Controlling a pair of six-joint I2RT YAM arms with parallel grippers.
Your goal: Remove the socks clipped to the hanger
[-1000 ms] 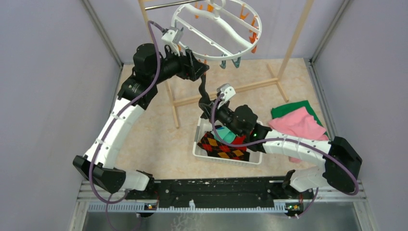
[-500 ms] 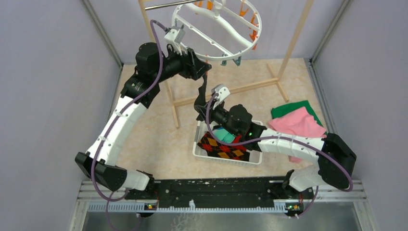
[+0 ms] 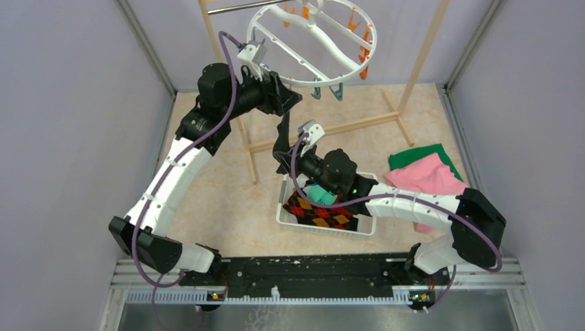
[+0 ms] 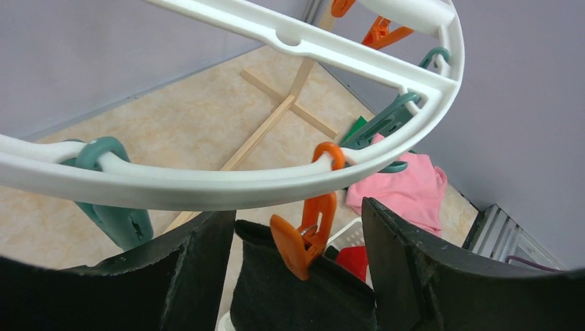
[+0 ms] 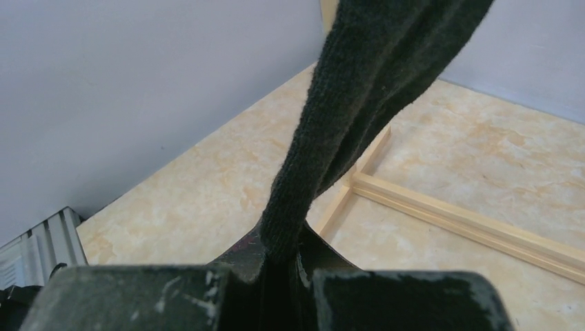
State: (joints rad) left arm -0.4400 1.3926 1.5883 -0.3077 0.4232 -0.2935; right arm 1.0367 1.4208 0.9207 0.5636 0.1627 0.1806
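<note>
One black sock (image 3: 281, 136) hangs from the white ring hanger (image 4: 207, 186), pinched at its top edge by an orange clip (image 4: 307, 231) on the near rim; the sock runs down taut and slanted to the right gripper (image 5: 279, 265), whose fingers are clamped tight on its lower end, just above the corner of a white basket (image 3: 324, 228); the left gripper (image 4: 296, 215) is up at the ring with its fingers spread apart, one on each side of the orange clip and the sock's top, though I can't quite make out whether either finger touches the clip; the other clips in sight, orange and teal, dangle bare, a teal clip (image 4: 114, 214) among them just right of that gripper; the hanger hangs by its hook from a wooden rack (image 3: 421, 62); in the basket on the bench (image 3: 214, 200) lie an argyle sock (image 3: 321, 214) and a teal sock (image 3: 319, 194), partly under the right arm; a pink cloth (image 3: 428, 176) lies folded over a green cloth (image 3: 421, 155) to the right, near the basket.
</note>
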